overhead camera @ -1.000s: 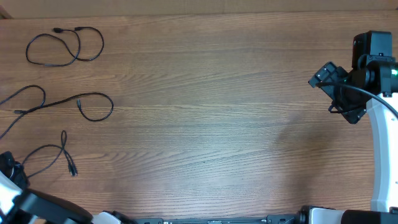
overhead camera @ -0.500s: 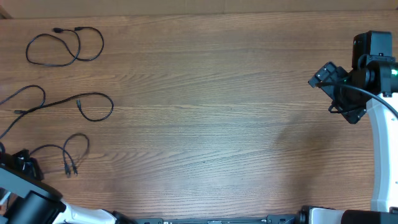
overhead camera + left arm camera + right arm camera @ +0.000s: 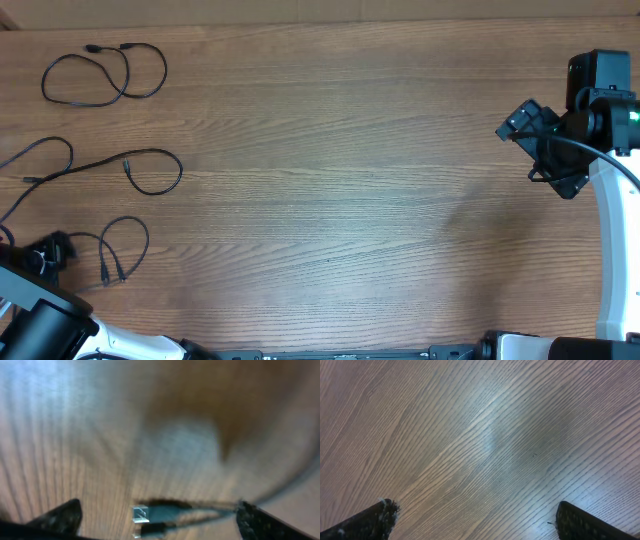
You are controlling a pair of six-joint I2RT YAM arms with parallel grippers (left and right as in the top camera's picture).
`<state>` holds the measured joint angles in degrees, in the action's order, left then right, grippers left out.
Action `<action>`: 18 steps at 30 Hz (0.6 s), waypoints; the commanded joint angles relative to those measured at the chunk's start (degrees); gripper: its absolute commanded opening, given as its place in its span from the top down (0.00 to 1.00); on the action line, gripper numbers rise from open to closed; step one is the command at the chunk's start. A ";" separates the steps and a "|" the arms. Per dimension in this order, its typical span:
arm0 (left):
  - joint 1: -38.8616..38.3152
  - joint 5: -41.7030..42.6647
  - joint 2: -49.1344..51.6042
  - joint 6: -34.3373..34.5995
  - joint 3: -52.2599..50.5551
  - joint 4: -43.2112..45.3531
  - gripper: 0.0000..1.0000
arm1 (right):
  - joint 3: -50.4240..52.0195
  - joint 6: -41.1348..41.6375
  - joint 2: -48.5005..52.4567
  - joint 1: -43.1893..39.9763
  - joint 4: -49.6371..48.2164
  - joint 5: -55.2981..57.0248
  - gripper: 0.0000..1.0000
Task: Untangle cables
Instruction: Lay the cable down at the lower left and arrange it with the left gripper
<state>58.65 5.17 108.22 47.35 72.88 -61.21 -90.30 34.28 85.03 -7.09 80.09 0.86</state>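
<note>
Along the left side of the bench [image 3: 330, 180] the three cables lie apart, none crossing a neighbour. The far cable [image 3: 105, 78] rests in a double loop. The middle cable [image 3: 110, 163] is stretched out with a loop at its right end, and its left part runs out of the overhead view. The near cable [image 3: 122, 248] curls in one loop with its two plug ends side by side. The untangling looks all but done; what seems left is parting from the near cable and perhaps straightening its loops. The left gripper [image 3: 159, 510] sits at that cable's left end, fingers spread wide with the cord between them, apparently unclamped, though the wrist view is blurred. No other object lies among the cords. At the far right, well apart from them, the right gripper [image 3: 475, 510] hangs over the wood, wide open and holding nothing.
</note>
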 commanded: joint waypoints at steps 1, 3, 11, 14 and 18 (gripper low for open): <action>0.22 7.41 0.42 -8.31 6.27 -2.36 0.01 | 0.28 -0.07 -0.04 -0.04 -0.28 0.57 0.00; 0.22 7.58 0.42 -8.37 9.86 -5.29 0.01 | 0.28 -0.07 -0.04 -0.04 -0.28 0.57 0.00; 0.22 5.22 0.44 -16.81 17.57 -6.86 0.00 | 0.28 -0.07 -0.04 -0.04 -0.28 0.57 0.00; 0.20 0.81 0.48 -16.76 16.59 -7.34 0.00 | 0.28 -0.07 -0.04 -0.04 -0.28 0.57 0.00; 0.20 0.39 0.48 -16.76 12.90 -6.51 0.00 | 0.28 -0.07 -0.04 -0.07 -0.28 0.57 0.00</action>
<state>58.65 7.77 108.55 32.51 88.75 -68.10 -90.30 34.30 85.03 -7.09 80.12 0.86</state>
